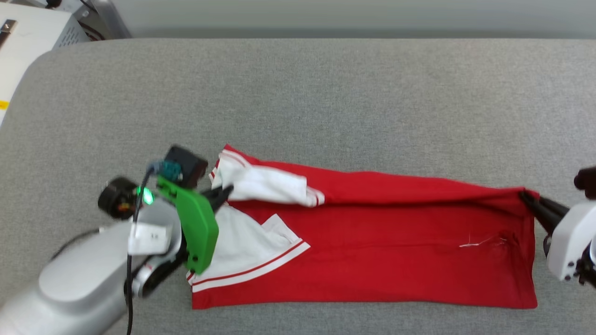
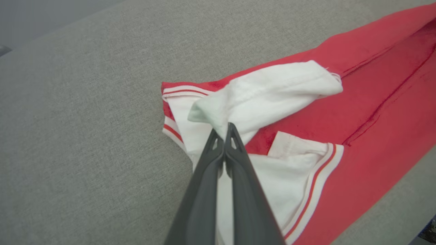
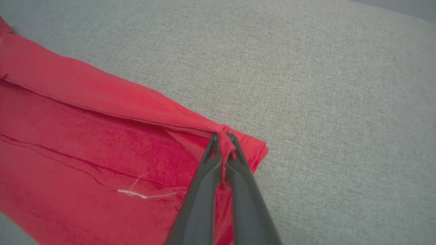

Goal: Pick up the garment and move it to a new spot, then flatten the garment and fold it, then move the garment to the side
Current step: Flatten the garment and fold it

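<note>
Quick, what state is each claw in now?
Left claw: closed, holding the garment at its white sleeve.
Right claw: closed, holding the garment at a red corner.

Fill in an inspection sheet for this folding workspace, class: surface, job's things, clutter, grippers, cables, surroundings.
surface: grey cloth-covered table, flat.
job's things: garment lying lengthwise, far long edge folded over, white sleeves at the robot's left; loose white thread near the hem.
clutter: nothing seen.
grippers: left gripper shut on a white sleeve; right gripper shut on the far hem corner.
cables: dark cable along the left arm.
surroundings: white cabinet at far left; pale wall behind.
</note>
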Robot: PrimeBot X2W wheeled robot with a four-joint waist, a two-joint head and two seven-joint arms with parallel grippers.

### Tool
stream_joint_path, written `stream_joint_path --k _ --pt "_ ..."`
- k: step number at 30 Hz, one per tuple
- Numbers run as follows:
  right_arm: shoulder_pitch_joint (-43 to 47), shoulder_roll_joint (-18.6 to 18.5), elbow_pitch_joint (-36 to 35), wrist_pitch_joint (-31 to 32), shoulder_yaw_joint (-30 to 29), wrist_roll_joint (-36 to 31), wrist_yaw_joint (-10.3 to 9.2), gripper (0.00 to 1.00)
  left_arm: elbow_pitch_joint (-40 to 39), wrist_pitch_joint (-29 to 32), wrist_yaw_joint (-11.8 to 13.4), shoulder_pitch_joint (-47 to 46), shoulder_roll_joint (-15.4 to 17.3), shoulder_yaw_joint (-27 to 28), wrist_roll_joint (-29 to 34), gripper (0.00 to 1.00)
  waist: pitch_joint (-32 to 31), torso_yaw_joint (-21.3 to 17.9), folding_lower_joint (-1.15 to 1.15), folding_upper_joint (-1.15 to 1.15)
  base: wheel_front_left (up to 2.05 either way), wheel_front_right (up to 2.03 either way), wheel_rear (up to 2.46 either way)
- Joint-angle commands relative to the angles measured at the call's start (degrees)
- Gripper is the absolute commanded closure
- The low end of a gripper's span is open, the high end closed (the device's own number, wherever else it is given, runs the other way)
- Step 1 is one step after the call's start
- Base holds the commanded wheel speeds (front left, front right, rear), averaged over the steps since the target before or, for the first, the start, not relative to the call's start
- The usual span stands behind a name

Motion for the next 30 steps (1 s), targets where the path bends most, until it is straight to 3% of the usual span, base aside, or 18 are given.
stream_joint_path --k 1,7,9,15,16,17,18,19,22,30 --pt "2.46 0.20 -0.99 0.12 -0.93 -0.51 -0.04 1.00 -0.90 -0.67 0.97 2.71 0.92 -0.40 -1.16 1.00 -1.59 0.17 0.00 0.00 0.00 0.00 0.00" --pt "10.65 2.02 -3.43 1.26 -4.50 -1.08 -0.04 1.00 -2.43 -3.21 3.09 9.75 2.09 -1.62 -2.91 1.00 -2.07 0.45 0.00 0.00 0.00 0.00 0.00" --pt "16.79 3.71 -3.49 2.86 -6.73 -1.26 -0.04 1.00 -1.50 -4.36 3.66 13.42 0.44 -2.84 -4.10 1.00 -1.72 1.04 0.00 0.00 0.00 0.00 0.00" --pt "19.01 5.52 -2.58 4.05 -7.35 -1.01 -0.04 1.00 1.50 -5.80 3.66 14.64 -1.52 -3.01 -4.59 1.00 -1.03 0.94 0.00 0.00 0.00 0.00 0.00" --pt "18.98 5.68 -2.46 4.07 -7.33 -1.11 -0.04 1.00 1.86 -6.33 3.86 14.74 -1.82 -2.84 -4.57 0.89 -1.13 0.87 0.00 0.00 0.00 0.00 0.00" --pt "18.82 6.03 -2.45 4.03 -7.42 -1.03 -0.04 0.84 2.24 -7.18 4.24 14.90 -2.12 -2.53 -4.50 0.00 -1.41 0.72 0.00 0.00 0.00 0.00 0.00" --pt "18.63 6.40 -2.57 3.83 -7.80 -0.74 -0.04 0.30 2.41 -8.10 4.67 15.01 -2.25 -2.18 -4.34 0.00 -1.66 0.59 0.00 0.00 0.00 0.00 0.00" --pt "18.40 6.69 -2.85 3.58 -8.30 -0.46 -0.04 0.00 2.49 -9.41 5.16 15.18 -2.31 -1.65 -4.15 0.00 -2.08 0.45 0.00 0.00 0.00 0.00 0.00" --pt "18.38 6.32 -4.30 3.49 -9.44 0.21 -0.04 0.00 2.34 -12.65 6.16 15.61 -2.04 -0.41 -3.57 0.00 -3.34 0.38 0.00 0.00 0.00 0.00 0.00" --pt "18.78 3.62 -10.83 6.37 -16.20 7.53 -0.04 0.00 0.31 -22.61 14.30 16.47 -1.22 4.96 0.91 0.00 -5.44 0.94 0.00 0.00 0.00 0.00 0.00"
